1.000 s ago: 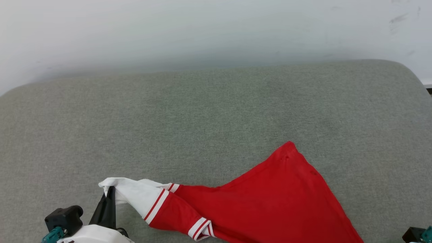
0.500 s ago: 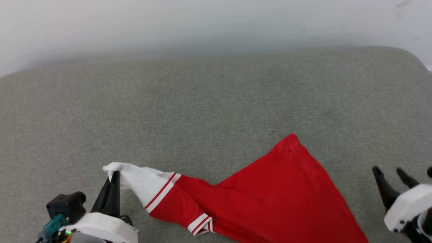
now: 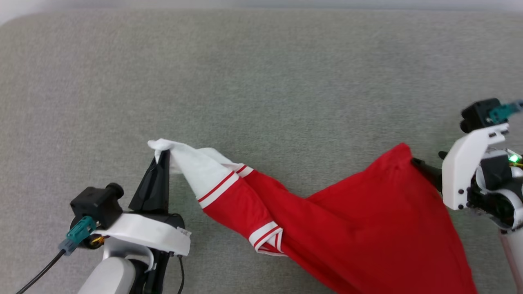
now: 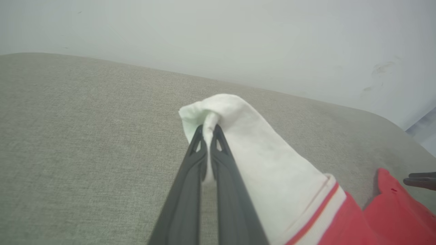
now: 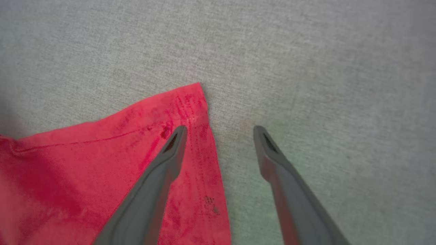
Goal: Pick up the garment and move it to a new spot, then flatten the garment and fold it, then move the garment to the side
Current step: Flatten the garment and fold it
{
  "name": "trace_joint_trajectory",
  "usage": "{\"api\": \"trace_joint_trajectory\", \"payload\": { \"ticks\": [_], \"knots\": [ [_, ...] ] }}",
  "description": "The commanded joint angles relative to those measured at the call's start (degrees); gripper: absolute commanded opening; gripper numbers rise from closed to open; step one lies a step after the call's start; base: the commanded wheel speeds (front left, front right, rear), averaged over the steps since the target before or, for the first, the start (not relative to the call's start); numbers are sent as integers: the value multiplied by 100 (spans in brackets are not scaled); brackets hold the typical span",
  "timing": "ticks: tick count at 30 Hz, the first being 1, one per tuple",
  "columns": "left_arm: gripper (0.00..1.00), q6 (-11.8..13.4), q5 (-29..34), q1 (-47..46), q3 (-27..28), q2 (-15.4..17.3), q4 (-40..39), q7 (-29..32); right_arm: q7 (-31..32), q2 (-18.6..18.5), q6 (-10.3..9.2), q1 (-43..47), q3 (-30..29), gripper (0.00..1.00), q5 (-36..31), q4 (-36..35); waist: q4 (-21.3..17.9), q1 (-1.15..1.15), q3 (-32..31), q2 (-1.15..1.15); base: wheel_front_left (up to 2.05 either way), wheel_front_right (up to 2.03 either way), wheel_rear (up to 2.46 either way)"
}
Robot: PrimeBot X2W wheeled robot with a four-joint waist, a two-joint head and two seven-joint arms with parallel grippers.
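Head view: rumpled red, white-trimmed garment (image 3: 367, 228)

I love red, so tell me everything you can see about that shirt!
The shirt is soft red cloth, with a white part edged in red-and-white stripes. It lies stretched and wrinkly across a gray cushion. The left gripper pinches its white tip. The right gripper is open over its red corner.
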Motion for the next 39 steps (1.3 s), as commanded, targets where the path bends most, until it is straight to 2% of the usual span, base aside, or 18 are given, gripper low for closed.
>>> {"api": "trace_joint_trajectory", "payload": {
  "ticks": [1,5,9,10,11,17,27,33,39],
  "knots": [
    [0,-35,37,-128,-24,-23,18,-33,323,-9,-4,-160,80,100,70,69,200,0,207,0,0,0,0],
    [0,-129,62,-325,-112,-107,99,-79,1171,45,-4,-356,327,100,139,276,338,0,378,0,0,0,0],
    [0,-195,53,-419,-162,-159,225,-130,1619,141,-3,-317,537,100,212,566,410,0,454,0,0,0,0],
    [0,-205,45,-439,-168,-173,264,-149,1702,165,-3,-288,570,39,238,645,421,0,452,0,0,0,0],
    [0,-222,37,-451,-173,-186,303,-162,1703,174,-3,-273,603,0,254,670,433,0,444,0,0,0,0],
    [0,-256,-2,-442,-159,-185,478,-193,1574,125,-2,-374,621,0,307,639,409,0,296,0,0,0,0],
    [0,-395,-72,-827,44,149,758,-21,554,67,-4,-857,444,0,168,733,74,0,-594,0,0,0,0],
    [0,-488,-230,-1687,225,249,1263,299,-135,218,-4,-1290,250,0,-108,1172,-205,0,-1090,0,0,0,0],
    [0,-693,-285,-2918,246,200,2255,560,-851,342,-4,-2014,59,0,-342,1641,-393,0,-1150,0,0,0,0]
  ]
}}
